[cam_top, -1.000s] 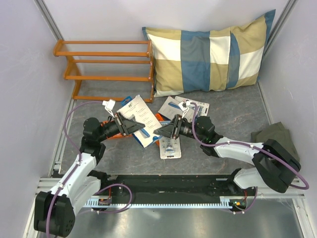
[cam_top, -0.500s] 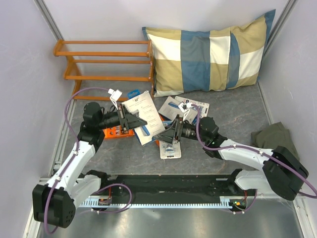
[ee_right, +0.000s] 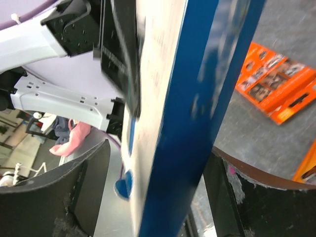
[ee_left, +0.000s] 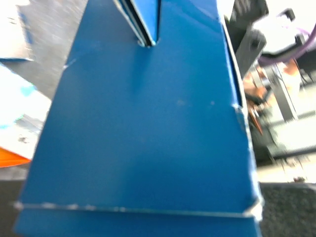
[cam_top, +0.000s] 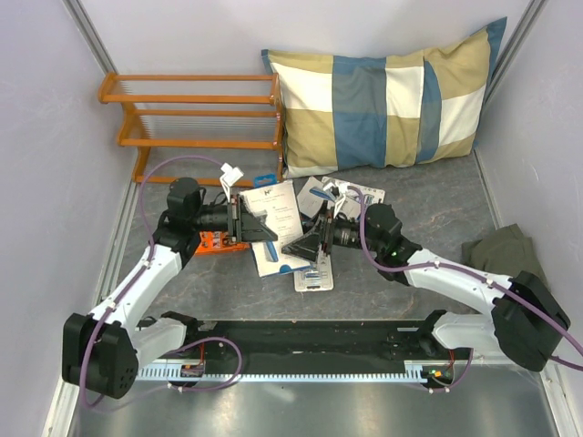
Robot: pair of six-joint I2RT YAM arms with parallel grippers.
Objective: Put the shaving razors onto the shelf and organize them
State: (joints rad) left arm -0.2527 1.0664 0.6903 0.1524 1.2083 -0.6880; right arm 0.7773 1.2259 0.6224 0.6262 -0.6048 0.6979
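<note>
Overhead view: the left claw point(cam_top: 244, 221) is clamped on the left edge of a white box point(cam_top: 278, 214) picturing a blue razor, held near the middle of the desk point(cam_top: 428, 205). The printed face tilts up toward the camera. In the left wrist view the box's blue side point(ee_left: 143, 128) fills nearly the whole view and the fingers cannot be seen. The right claw point(cam_top: 310, 244) sits at the box's 4 o'clock edge with its jaws apart. In the right wrist view the box point(ee_right: 177, 123) runs edge-on between the two dark fingers point(ee_right: 84, 197), with a gap showing on the left finger's side. I cannot tell whether the other finger touches. An orange pack point(cam_top: 214, 242) lies flat on the desk at 8 o'clock of the box, partly under the left arm; the right wrist view shows it too point(ee_right: 274, 81). A clear blister pack point(cam_top: 312, 275) lies flat at 5 o'clock of the box, just below the right claw. More packs point(cam_top: 364, 194) lie at 2 o'clock, partly hidden by the right arm. The shelf point(cam_top: 196, 98) stands in the far corner at 11 o'clock, well apart from the box, with no pack visible on its tiers. A checked pillow point(cam_top: 392, 100) leans at 1 o'clock, beside the shelf. An olive cloth point(cam_top: 501, 248) lies at 4 o'clock by the wall.
</note>
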